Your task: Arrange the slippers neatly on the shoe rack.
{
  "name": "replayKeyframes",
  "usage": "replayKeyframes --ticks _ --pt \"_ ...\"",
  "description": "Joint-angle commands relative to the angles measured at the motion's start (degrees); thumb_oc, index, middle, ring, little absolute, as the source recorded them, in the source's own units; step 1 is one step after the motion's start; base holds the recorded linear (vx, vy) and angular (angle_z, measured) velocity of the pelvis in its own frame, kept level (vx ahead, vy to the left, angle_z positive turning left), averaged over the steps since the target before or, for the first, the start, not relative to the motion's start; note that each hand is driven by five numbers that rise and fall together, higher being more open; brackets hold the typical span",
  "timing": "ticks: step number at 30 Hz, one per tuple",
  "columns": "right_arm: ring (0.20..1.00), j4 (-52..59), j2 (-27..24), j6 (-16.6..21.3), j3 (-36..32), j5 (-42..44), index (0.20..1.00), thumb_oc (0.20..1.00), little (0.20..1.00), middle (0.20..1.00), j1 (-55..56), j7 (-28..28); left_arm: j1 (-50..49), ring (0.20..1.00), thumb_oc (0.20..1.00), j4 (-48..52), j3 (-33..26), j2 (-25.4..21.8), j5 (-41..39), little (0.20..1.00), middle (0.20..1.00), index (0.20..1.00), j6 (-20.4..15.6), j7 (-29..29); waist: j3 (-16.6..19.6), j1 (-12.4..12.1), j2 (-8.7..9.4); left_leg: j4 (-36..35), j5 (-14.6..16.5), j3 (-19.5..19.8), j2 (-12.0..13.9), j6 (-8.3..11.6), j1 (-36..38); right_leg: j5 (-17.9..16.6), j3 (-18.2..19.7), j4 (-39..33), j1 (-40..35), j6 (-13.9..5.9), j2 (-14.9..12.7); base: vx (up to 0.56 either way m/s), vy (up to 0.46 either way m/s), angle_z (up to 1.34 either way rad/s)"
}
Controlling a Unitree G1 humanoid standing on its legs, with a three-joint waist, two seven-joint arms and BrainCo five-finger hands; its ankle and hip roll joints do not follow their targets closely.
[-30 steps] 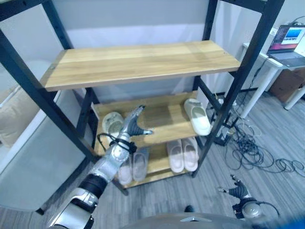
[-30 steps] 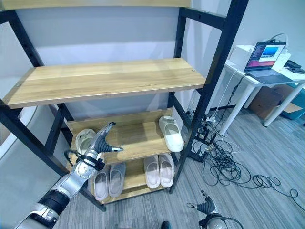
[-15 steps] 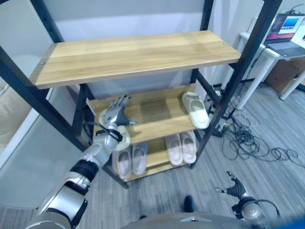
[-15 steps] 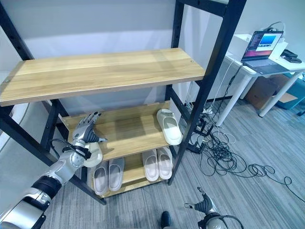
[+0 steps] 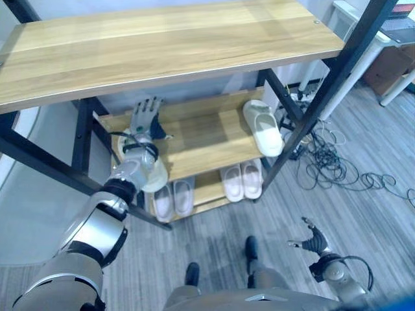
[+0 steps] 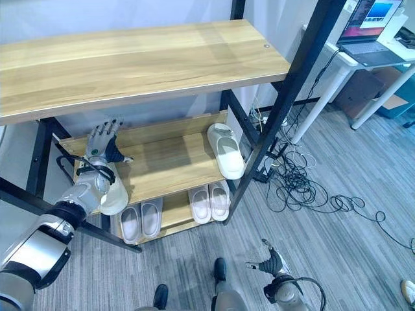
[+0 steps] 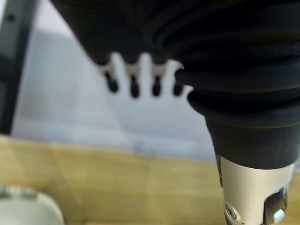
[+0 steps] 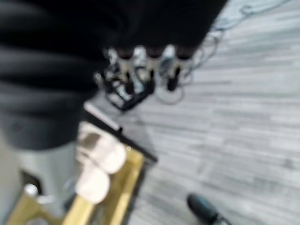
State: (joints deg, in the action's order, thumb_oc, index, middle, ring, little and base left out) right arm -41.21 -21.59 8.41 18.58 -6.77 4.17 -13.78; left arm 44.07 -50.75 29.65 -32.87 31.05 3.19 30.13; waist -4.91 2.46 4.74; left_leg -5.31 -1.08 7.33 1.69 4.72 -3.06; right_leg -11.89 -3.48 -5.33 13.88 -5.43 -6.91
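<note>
the left hand hovers with straight fingers, holding nothing, above a pale slipper at the middle shelf left edge. a clumsy nudge could tip it off. its mate lies far right; right hand hangs relaxed low.

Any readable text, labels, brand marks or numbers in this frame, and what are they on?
None can be read.
Laptop screen: lit, but whatever it shows is too small to make out.
White slipper on the middle shelf and the slipper pairs on the bottom shelf: no markings visible.
Shoe rack boards and frame: no labels or signs.
</note>
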Motion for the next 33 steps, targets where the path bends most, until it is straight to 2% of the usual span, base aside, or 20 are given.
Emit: replayKeyframes --ticks 1,5,8,18,30,33 --pt "1.000 4.33 -3.45 1.97 0.12 1.24 1.000 1.000 1.000 1.000 -1.81 -1.09 4.26 1.000 1.000 1.03 -2.38 -2.98 0.81 1.000 1.000 1.000 0.26 2.87 -3.48 -0.83 -2.87 0.31 -1.67 -0.95 -0.29 -1.82 -7.33 9.06 -1.18 0.92 -5.71 -3.21 0.55 0.00 0.000 0.00" --pt "1.000 5.29 -3.12 1.84 0.36 1.19 1.000 1.000 1.000 1.000 -1.99 -0.95 2.88 1.000 1.000 3.23 -3.86 -3.98 0.45 1.000 1.000 1.000 0.43 2.77 -4.10 -1.40 -2.53 0.31 -1.67 -0.63 -0.40 -1.89 -7.28 9.23 -1.53 1.33 -5.71 -3.19 0.50 0.00 0.006 0.03" --pt "1.000 4.75 -2.42 1.56 0.53 0.84 1.000 1.000 1.000 1.000 -2.30 -0.76 -1.30 1.000 1.000 9.18 -5.95 -5.74 0.92 1.000 1.000 1.000 -0.66 1.63 -4.77 -2.48 -2.48 0.31 -1.56 -0.33 -0.54 -1.99 -7.19 9.45 -1.87 1.43 -5.94 -3.17 0.38 0.00 0.000 0.00" --pt "1.000 2.11 -1.49 1.24 1.92 1.21 1.000 1.000 1.000 1.000 -4.23 -0.25 -4.22 1.000 1.000 12.77 -8.98 -7.63 0.70 1.000 1.000 1.000 -1.10 2.07 -6.03 -3.72 -2.60 0.31 -1.69 0.16 -0.90 -2.11 -7.64 9.52 -2.36 1.83 -5.56 -3.09 0.24 -0.01 0.002 0.03" --pt "1.000 1.27 -1.38 1.12 2.58 1.27 1.000 1.000 1.000 1.000 -5.60 -0.31 -3.81 1.000 1.000 12.04 -8.34 -7.58 1.51 1.000 1.000 1.000 -0.61 1.79 -6.75 -3.95 -2.56 0.31 -2.02 0.22 -0.92 -2.14 -8.42 9.40 -2.40 2.09 -4.88 -3.06 0.31 0.00 0.000 0.00" --pt "1.000 1.26 -1.74 1.35 2.83 1.16 1.000 1.000 1.000 1.000 -5.77 -0.47 -2.96 1.000 1.000 10.02 -5.84 -7.60 3.32 1.000 1.000 1.000 -0.28 0.97 -7.12 -3.75 -2.44 0.31 -2.01 0.18 -0.90 -2.26 -8.62 9.28 -2.42 2.10 -4.48 -3.16 0.39 0.00 0.000 0.00"
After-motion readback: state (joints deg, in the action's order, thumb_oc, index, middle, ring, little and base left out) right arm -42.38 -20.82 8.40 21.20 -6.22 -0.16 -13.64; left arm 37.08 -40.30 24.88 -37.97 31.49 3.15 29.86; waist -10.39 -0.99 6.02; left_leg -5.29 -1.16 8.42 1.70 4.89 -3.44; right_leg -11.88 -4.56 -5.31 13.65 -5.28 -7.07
